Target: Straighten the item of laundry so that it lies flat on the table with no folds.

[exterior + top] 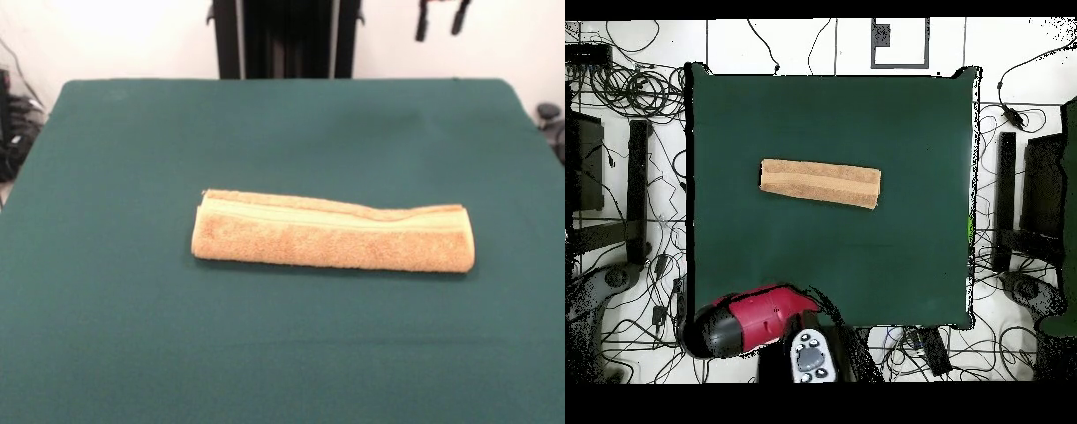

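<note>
The tabletop [106, 336] fills the front view, its near edge and both near corners cut off by the picture's borders. Near the middle of it lies the towel [334, 234], folded into a long narrow bar, so most of its cloth is hidden under its own layers. Only the fluffy top face, the rounded fold along its near side and a paler woven band along its far edge show. A low ripple lifts that far edge toward one end. In the overhead view the towel [820, 183] sits slightly slanted on the tabletop [895, 270], well apart from every edge.

Beyond the far edge stands the dark pedestal [284, 35], cut off at the top. Beside it the gripper [443, 19] shows only as two dark tips hanging apart at the upper border, holding and touching nothing. From above, the red and black arm [755, 318] lies across the tabletop's lower edge, partly over the tabletop.
</note>
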